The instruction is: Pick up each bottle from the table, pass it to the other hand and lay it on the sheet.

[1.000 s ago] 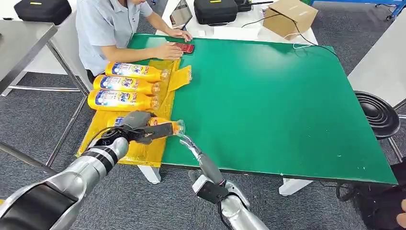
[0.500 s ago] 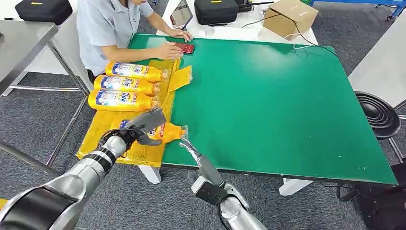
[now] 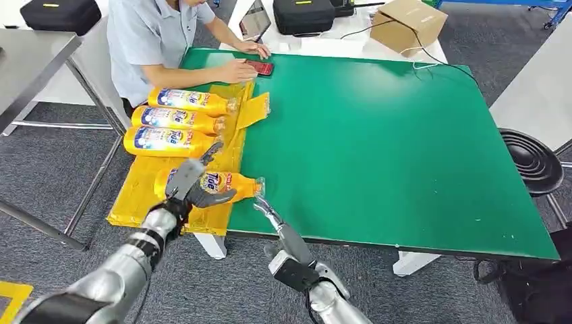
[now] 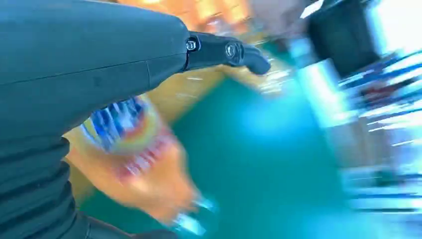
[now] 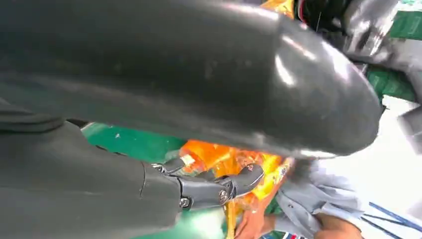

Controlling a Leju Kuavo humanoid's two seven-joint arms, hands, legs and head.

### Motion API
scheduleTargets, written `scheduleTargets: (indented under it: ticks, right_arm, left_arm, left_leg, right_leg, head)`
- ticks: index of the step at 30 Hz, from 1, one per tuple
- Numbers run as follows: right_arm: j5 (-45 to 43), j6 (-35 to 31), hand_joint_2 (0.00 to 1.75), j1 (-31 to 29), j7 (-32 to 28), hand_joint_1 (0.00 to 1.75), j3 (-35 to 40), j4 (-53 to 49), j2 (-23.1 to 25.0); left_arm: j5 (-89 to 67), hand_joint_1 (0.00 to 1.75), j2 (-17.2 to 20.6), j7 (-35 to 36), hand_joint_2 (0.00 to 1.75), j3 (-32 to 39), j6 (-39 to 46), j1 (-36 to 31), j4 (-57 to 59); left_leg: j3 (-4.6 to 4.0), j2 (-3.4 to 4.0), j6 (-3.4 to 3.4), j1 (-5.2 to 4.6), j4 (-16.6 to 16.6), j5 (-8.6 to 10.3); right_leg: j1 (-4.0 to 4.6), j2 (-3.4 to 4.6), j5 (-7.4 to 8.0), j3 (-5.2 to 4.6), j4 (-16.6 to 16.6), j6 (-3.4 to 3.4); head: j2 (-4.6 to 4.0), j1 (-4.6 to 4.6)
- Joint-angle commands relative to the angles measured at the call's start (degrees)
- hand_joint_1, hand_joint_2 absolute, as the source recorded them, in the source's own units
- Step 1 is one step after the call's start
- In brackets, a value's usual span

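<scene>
Yellow sheet [image 3: 138, 196] at the left end of the green table [image 3: 378, 148]. On the sheet, three bottles [image 3: 177, 119] side by side, all lying down, caps toward the green. Nearer the robot, a fourth bottle [image 3: 229, 183], also lying on the sheet, apart from the three, cap [image 3: 259, 186] poking just past the sheet's edge onto the green.

Left hand [image 3: 187, 183] right over the fat end of that fourth bottle, fingers spread wide, gripping nothing. Hard to tell if touching the bottle or just above it. From the left wrist: a blurry orange bottle with a blue label [image 4: 134, 159] under the hand, one dark finger [image 4: 224, 50] sticking out straight.

Right hand [image 3: 268, 211] raised at the near edge of the table, fingers stretched out, holding nothing. From the right wrist: dark fingers [image 5: 219, 188] a bit bent, with orange behind them.

At the far left corner, a person [image 3: 148, 34] in a pale blue shirt, one hand by a red phone [image 3: 260, 67]. Past the table, a black case [image 3: 303, 13] and a brown box [image 3: 408, 23]. On the right, a black stool [image 3: 533, 162].
</scene>
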Motion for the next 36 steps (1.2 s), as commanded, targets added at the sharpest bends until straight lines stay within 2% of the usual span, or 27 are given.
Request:
scheduleTargets:
  ticks: [1,3,8,9,11,12,16,17,18,19,21,23,24,25,27,28,29,32,34,36]
  right_arm:
    - [-0.50,0.06,0.00,-1.59,-0.99,0.00,3.06,3.06,-0.97]
    - [-0.74,-0.09,0.00,-1.33,-0.99,0.00,3.25,2.85,-0.85]
    - [-1.44,-1.97,0.00,0.48,-0.99,0.00,3.69,-1.00,-1.79]
    - [-1.70,-2.07,0.00,0.69,-0.99,0.00,3.62,-1.28,-1.85]
    - [-4.74,-2.41,0.00,2.72,-0.99,0.00,1.36,-4.87,-1.72]
    - [-6.07,-4.63,0.00,3.84,-0.99,0.00,-0.59,-6.64,-1.35]
    - [-6.07,-4.63,0.00,3.84,-0.99,0.00,-0.59,-6.64,-1.35]
    - [-6.26,-9.69,0.00,5.83,-0.99,0.00,-2.24,-11.45,-1.27]
    - [-7.83,-10.99,0.00,8.64,-0.99,0.00,-1.53,-19.87,-2.72]
    - [-7.95,-14.79,0.00,10.46,-0.99,0.00,-1.70,-24.06,-3.20]
    - [-6.15,-22.58,0.00,12.87,-0.99,0.00,2.41,-31.54,-6.50]
    - [-7.91,-24.55,0.00,14.88,-0.99,0.00,2.89,-35.03,-7.64]
    - [-7.69,-26.04,1.75,15.76,-0.99,0.00,2.37,-35.85,-7.65]
    - [-9.73,-25.25,1.75,16.56,-0.99,0.00,0.99,-35.67,-7.00]
    - [-3.73,-31.78,1.75,17.76,-0.99,0.00,0.82,-40.04,-7.91]
    - [-1.48,-31.78,1.75,18.82,-0.99,0.00,-1.32,-40.62,-7.02]
    - [-5.22,-31.78,1.75,19.52,-0.99,0.00,-0.55,-39.50,-7.91]
    - [-5.59,-31.78,1.75,20.03,-0.99,0.00,-0.88,-40.12,-8.34]
    - [-11.25,-28.36,1.75,20.82,-0.99,0.00,-3.21,-38.53,-7.42]
    - [-11.25,-28.36,1.75,20.82,-0.99,0.00,-3.21,-38.53,-7.42]
  left_arm:
    - [14.02,0.00,-3.54,-0.35,1.75,10.58,-5.39,11.36,-26.05]
    - [19.18,0.00,-4.59,-0.54,1.75,11.44,-6.28,14.42,-32.91]
    - [26.36,0.00,-5.86,1.48,1.75,11.59,-5.08,19.26,-43.66]
    - [27.15,0.00,-5.93,1.83,1.75,11.59,-5.18,19.56,-44.23]
    - [30.68,0.00,-5.65,3.68,1.75,11.14,-6.28,21.06,-45.77]
    - [29.83,0.00,-5.70,3.65,1.75,11.30,-4.63,21.46,-45.77]
    - [29.83,0.00,-5.70,3.65,1.75,11.30,-4.63,21.46,-45.77]
    - [28.82,0.00,-6.01,3.43,1.75,11.66,-2.04,22.63,-45.47]
    - [29.04,0.00,-5.97,4.77,1.75,10.51,-1.74,23.76,-45.34]
    - [28.42,0.00,-6.13,5.57,1.75,9.42,-0.72,24.79,-44.87]
    - [22.16,0.00,-5.49,6.27,1.75,5.55,4.09,26.91,-42.70]
    - [13.35,0.00,-4.27,4.73,1.75,1.82,11.06,27.06,-40.03]
    - [10.31,0.00,-3.67,4.88,1.75,-0.39,13.26,26.76,-38.95]
    - [9.49,0.00,-3.62,4.96,1.75,-0.88,14.04,26.87,-38.83]
    - [8.41,0.00,-3.33,6.15,1.75,-3.19,13.84,27.97,-39.82]
    - [6.36,0.00,-2.81,6.94,1.75,-4.53,14.45,27.87,-39.71]
    - [1.12,0.00,-1.37,8.38,1.75,-8.31,15.60,28.41,-40.03]
    - [0.03,0.00,-0.98,7.90,1.75,-9.38,15.68,29.71,-40.56]
    - [-2.40,0.00,0.34,9.72,1.75,-11.56,12.47,31.25,-41.03]
    - [-2.40,0.00,0.34,9.72,1.75,-11.56,12.47,31.25,-41.03]
  left_leg:
    - [0.13,0.11,-0.03,0.04,-0.01,-0.13]
    - [-0.08,0.07,-0.02,0.02,-0.01,-0.06]
    - [0.06,0.15,-0.03,0.05,0.02,-0.18]
    - [-0.12,0.09,-0.01,0.02,-0.01,-0.08]
    - [0.05,0.12,-0.03,0.06,0.03,-0.19]
    - [-0.04,0.05,-0.02,0.02,-0.01,-0.12]
    - [-0.13,0.00,-0.01,0.02,-0.02,-0.07]
    - [-0.05,0.01,-0.03,0.04,-0.01,-0.11]
    - [-0.11,0.01,-0.02,0.01,-0.03,-0.08]
    - [0.01,0.01,-0.03,0.02,-0.02,-0.14]
    - [-0.01,-0.07,-0.02,-0.01,-0.04,-0.14]
    - [0.00,-0.13,0.00,-0.01,-0.07,-0.13]
    - [-0.09,-0.17,0.01,-0.03,-0.07,-0.07]
    - [0.02,-0.21,0.01,0.00,-0.08,-0.12]
    - [0.14,-0.24,-0.05,0.00,-0.08,-0.20]
    - [-0.09,-0.18,-0.03,-0.01,-0.05,-0.15]
    - [0.03,-0.20,-0.04,-0.01,-0.05,-0.20]
    - [0.04,-0.11,0.00,0.01,-0.11,-0.22]
    - [0.04,-0.09,-0.01,-0.04,-0.12,-0.21]
    - [0.08,0.00,-0.02,0.00,-0.12,-0.25]
  right_leg:
    - [0.06,0.01,-0.09,0.14,-0.06,-0.08]
    - [0.03,0.02,-0.03,-0.08,-0.04,-0.05]
    - [0.08,0.05,-0.11,0.05,-0.05,-0.09]
    - [0.04,0.04,-0.04,-0.13,-0.04,-0.05]
    - [0.09,0.01,-0.13,0.07,-0.05,-0.10]
    - [0.04,-0.02,-0.10,-0.04,-0.05,-0.08]
    - [0.03,-0.04,-0.06,-0.11,-0.05,-0.07]
    - [0.06,-0.06,-0.10,-0.02,-0.06,-0.10]
    - [0.02,-0.03,-0.08,-0.11,-0.05,-0.08]
    - [0.04,-0.07,-0.14,0.03,-0.05,-0.11]
    - [0.01,-0.14,-0.16,0.02,-0.06,-0.09]
    - [0.01,-0.19,-0.16,0.06,-0.12,-0.07]
    - [-0.02,-0.21,-0.13,-0.04,-0.11,-0.05]
    - [0.01,-0.28,-0.18,0.10,-0.15,-0.07]
    - [0.02,-0.34,-0.24,0.20,-0.15,-0.10]
    - [0.01,-0.23,-0.15,-0.04,-0.14,-0.07]
    - [0.01,-0.27,-0.21,0.11,-0.15,-0.10]
    - [0.03,-0.19,-0.16,0.10,-0.23,-0.10]
    - [-0.01,-0.17,-0.16,0.07,-0.18,-0.10]
    - [0.03,-0.07,-0.15,0.10,-0.23,-0.12]
  head:
    - [0.00,0.02]
    - [0.00,0.00]
    - [0.00,0.00]
    - [0.00,0.00]
    - [0.00,0.00]
    - [0.00,0.00]
    - [0.00,0.00]
    - [0.00,0.00]
    - [0.00,0.00]
    - [0.00,0.02]
    - [0.00,0.00]
    - [0.00,0.00]
    - [0.00,0.00]
    - [0.00,0.00]
    - [0.00,0.00]
    - [0.00,0.02]
    - [0.00,0.00]
    - [0.00,0.00]
    - [0.00,0.00]
    - [0.00,0.00]
